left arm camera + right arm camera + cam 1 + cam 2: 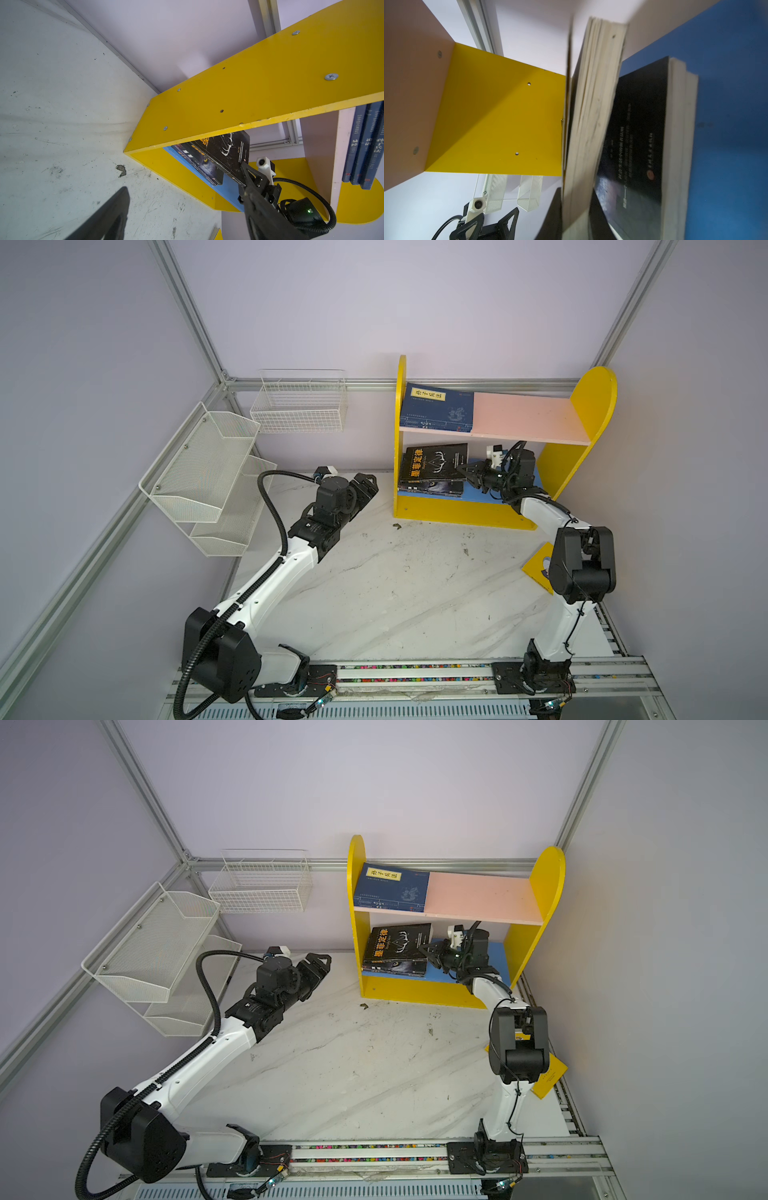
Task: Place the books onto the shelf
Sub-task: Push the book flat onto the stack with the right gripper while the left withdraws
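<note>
In both top views my right fingers [464, 471] are pinched shut on the corner of a black book [434, 461]. It lies on top of more black books [430, 488] on the blue board [473, 497] of the shelf [457, 515]. Blue books [436, 408] sit at the left end of the pink board [528, 414]. My left fingers [368, 486] are spread wide above the table [395, 593]. They hold nothing and are near the shelf's left side. A yellow book [550, 1078] lies on the table by my right arm, partly hidden by it. A basket [299, 406] and a rack [203, 472] hang on the left.

In the left wrist view the shelf's yellow side fills much of the picture. Past it my right fingers clamp the black book's corner. Three blue books show on the pink board.

In the right wrist view the black book's page edge sits between my right fingers. It tilts away from the black book under it, which lies flat on the blue board. My left fingers show wide open past the shelf.
</note>
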Robot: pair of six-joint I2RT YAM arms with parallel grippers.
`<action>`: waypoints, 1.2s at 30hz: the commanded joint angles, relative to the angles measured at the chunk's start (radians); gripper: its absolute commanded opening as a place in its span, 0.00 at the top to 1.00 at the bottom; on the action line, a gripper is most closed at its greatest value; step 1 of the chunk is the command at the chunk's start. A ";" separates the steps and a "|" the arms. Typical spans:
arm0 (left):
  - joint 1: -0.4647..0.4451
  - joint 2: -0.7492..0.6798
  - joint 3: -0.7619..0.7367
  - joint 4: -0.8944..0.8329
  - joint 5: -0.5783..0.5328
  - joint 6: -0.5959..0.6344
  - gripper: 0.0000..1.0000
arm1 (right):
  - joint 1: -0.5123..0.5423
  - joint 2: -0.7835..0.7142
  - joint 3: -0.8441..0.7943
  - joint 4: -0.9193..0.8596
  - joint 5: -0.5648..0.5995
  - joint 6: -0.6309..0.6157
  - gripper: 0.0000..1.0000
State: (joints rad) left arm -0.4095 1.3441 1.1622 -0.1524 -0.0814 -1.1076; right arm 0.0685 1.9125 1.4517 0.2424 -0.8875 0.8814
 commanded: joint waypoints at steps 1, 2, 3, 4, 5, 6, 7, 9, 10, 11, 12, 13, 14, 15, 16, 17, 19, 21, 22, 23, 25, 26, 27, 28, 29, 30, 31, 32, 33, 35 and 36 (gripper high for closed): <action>0.011 -0.019 -0.034 0.024 0.011 0.000 0.15 | 0.011 -0.001 0.045 0.006 -0.033 -0.045 0.85; 0.012 -0.019 -0.036 0.024 0.010 -0.001 0.15 | 0.011 0.003 0.049 0.001 -0.040 -0.048 0.85; 0.014 -0.022 -0.039 0.022 0.009 -0.004 0.15 | 0.011 0.006 0.052 -0.002 -0.042 -0.050 0.85; 0.015 -0.023 -0.041 0.023 0.011 -0.007 0.15 | 0.011 0.011 0.052 -0.002 -0.042 -0.050 0.85; 0.016 -0.026 -0.045 0.025 0.011 -0.009 0.15 | 0.011 0.013 0.052 -0.001 -0.038 -0.050 0.85; 0.017 -0.027 -0.046 0.027 0.010 -0.009 0.15 | 0.011 0.016 0.051 0.001 -0.035 -0.046 0.85; 0.018 -0.029 -0.047 0.027 0.011 -0.008 0.15 | 0.011 0.019 0.052 -0.002 -0.033 -0.046 0.86; 0.021 -0.032 -0.047 0.025 0.011 -0.005 0.15 | 0.011 0.017 0.049 -0.004 -0.038 -0.050 0.86; 0.024 -0.034 -0.048 0.024 0.009 -0.003 0.15 | 0.011 0.014 0.050 -0.012 -0.040 -0.055 0.86; 0.026 -0.036 -0.047 0.024 0.009 -0.001 0.15 | 0.009 0.009 0.048 -0.019 -0.035 -0.053 0.86; 0.029 -0.036 -0.048 0.024 0.011 -0.001 0.15 | 0.010 0.005 0.044 -0.022 -0.036 -0.052 0.86; 0.032 -0.034 -0.050 0.026 0.015 -0.001 0.15 | 0.009 -0.004 0.037 -0.015 -0.044 -0.048 0.86; 0.034 -0.033 -0.050 0.028 0.018 -0.001 0.15 | 0.007 -0.011 0.030 -0.009 -0.048 -0.042 0.86; 0.036 -0.030 -0.050 0.031 0.023 -0.001 0.15 | 0.004 -0.019 0.026 -0.001 -0.051 -0.040 0.86; 0.037 -0.025 -0.049 0.035 0.027 -0.004 0.15 | 0.002 -0.025 0.021 0.003 -0.054 -0.036 0.86; 0.037 -0.021 -0.050 0.038 0.032 -0.006 0.15 | 0.001 -0.027 0.019 0.007 -0.054 -0.032 0.86; 0.037 -0.012 -0.050 0.047 0.044 -0.012 0.15 | -0.002 -0.028 0.025 0.001 -0.053 -0.030 0.86; 0.037 -0.005 -0.050 0.053 0.051 -0.015 0.15 | -0.003 -0.024 0.032 -0.010 -0.048 -0.027 0.86; 0.038 -0.002 -0.051 0.056 0.052 -0.017 0.15 | -0.003 -0.021 0.035 -0.019 -0.046 -0.032 0.86; 0.038 0.000 -0.050 0.056 0.054 -0.019 0.15 | -0.003 -0.020 0.038 -0.028 -0.042 -0.035 0.86; 0.038 0.000 -0.054 0.057 0.055 -0.021 0.15 | -0.003 -0.018 0.039 -0.035 -0.039 -0.039 0.86; 0.038 0.000 -0.056 0.060 0.055 -0.024 0.15 | -0.003 -0.017 0.040 -0.038 -0.039 -0.040 0.86; 0.038 0.000 -0.058 0.059 0.054 -0.024 0.15 | -0.003 -0.015 0.043 -0.047 -0.036 -0.046 0.86; 0.038 0.000 -0.060 0.059 0.054 -0.026 0.15 | -0.003 -0.013 0.052 -0.075 -0.023 -0.065 0.86; 0.038 0.000 -0.062 0.061 0.054 -0.028 0.15 | -0.002 -0.010 0.067 -0.118 -0.006 -0.096 0.85; 0.039 0.001 -0.065 0.061 0.055 -0.030 0.15 | -0.001 -0.005 0.081 -0.160 0.012 -0.123 0.83; 0.038 0.003 -0.065 0.062 0.055 -0.032 0.15 | 0.000 0.000 0.095 -0.207 0.031 -0.155 0.82; 0.038 0.006 -0.065 0.064 0.057 -0.034 0.15 | 0.001 0.003 0.105 -0.241 0.048 -0.182 0.80; 0.038 0.008 -0.066 0.065 0.057 -0.036 0.15 | 0.001 0.003 0.112 -0.267 0.067 -0.198 0.76; 0.038 0.016 -0.065 0.070 0.064 -0.042 0.14 | 0.002 0.000 0.127 -0.321 0.112 -0.240 0.68; 0.038 0.019 -0.065 0.074 0.067 -0.044 0.14 | 0.001 -0.001 0.135 -0.337 0.123 -0.251 0.67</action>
State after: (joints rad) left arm -0.3786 1.3590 1.1301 -0.1249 -0.0277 -1.1419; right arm 0.0685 1.9301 1.5394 -0.0021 -0.8337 0.7315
